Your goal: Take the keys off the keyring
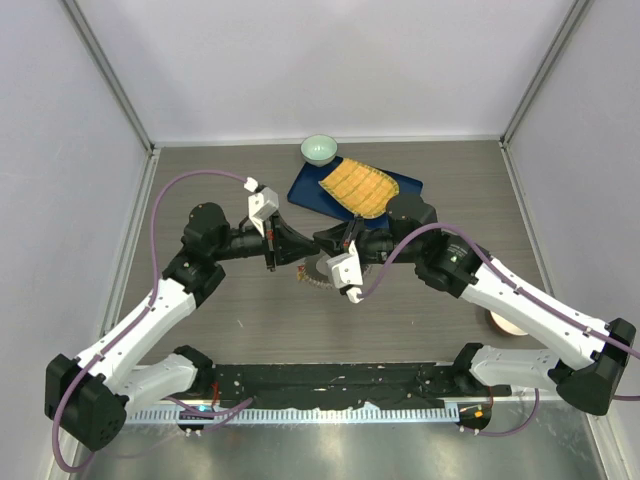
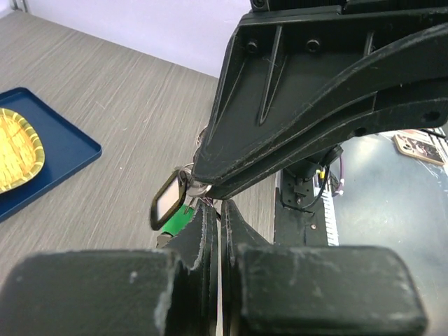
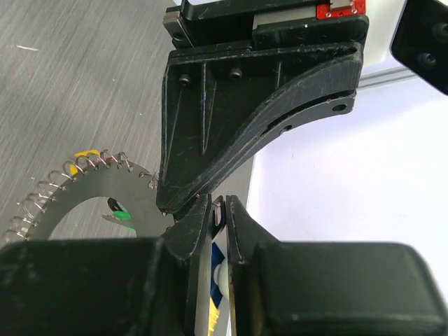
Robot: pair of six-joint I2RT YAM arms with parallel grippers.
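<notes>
We see both arms reaching in over the middle of the table (image 1: pixel 400 335), their tips meeting above the keyring (image 3: pixel 91 187). The keyring lies just near of the blue tray (image 1: pixel 405 186) and is largely covered by the two grippers in the top view.

From the right wrist, the keyring reads as a flat dark band with small wire loops (image 3: pixel 42 199) fringing its outer rim. One green-headed piece of the keys (image 2: pixel 178 219) shows inside the band. From the left wrist the same green head sits beside a black tag with a pale face (image 2: pixel 168 203), both hanging just left of the fingertips.

The left gripper (image 2: pixel 218 210) has its fingers pressed together with no gap that we can make out. Its tip meets the rim of the keyring, but we cannot tell whether it actually pinches the metal.

The right gripper (image 3: pixel 218 203) stands a narrow slit apart. A thin metal loop rises in that slit, and something white and blue shows lower between the fingers. We cannot tell whether the pads press on either.

On the tray rests a yellow ridged item (image 1: pixel 357 187). A pale green bowl (image 1: pixel 319 150) sits just beyond the tray's far left corner. A round pale object (image 1: pixel 505 322) peeks out beside the right arm, well to the right.
</notes>
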